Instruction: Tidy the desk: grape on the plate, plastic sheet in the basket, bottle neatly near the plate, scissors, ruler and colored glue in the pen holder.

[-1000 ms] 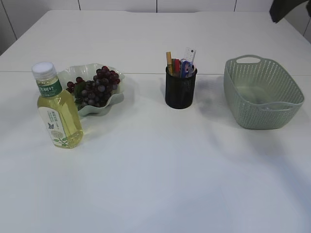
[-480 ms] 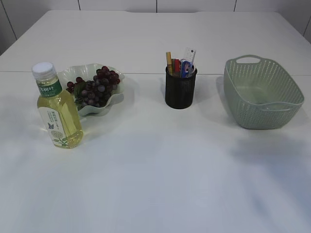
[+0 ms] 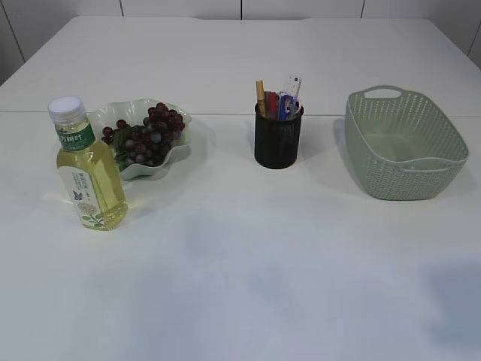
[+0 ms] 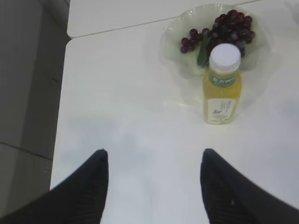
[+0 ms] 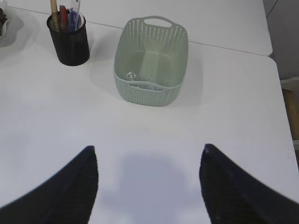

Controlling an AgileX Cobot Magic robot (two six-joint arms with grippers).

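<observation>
Looks basically done: grapes [image 3: 147,134] on plate [image 3: 170,157], bottle [image 3: 84,167] beside it, holder [image 3: 278,137] full; both claws [image 4: 154,161] [image 5: 148,156] apart, empty.

Dark purple-red grapes [image 3: 146,135] fill a pale green plate [image 3: 101,116]. The bottle [image 3: 84,167] is yellow (white cap, green label band). The pen holder [image 3: 278,137] is black mesh; the basket [image 3: 406,169] is sage-green perforated weave.

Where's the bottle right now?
In the exterior view the bottle stands upright at the table's left, just in front of the plate of grapes. The left wrist view shows it the same way, well clear of that open gripper.
</observation>
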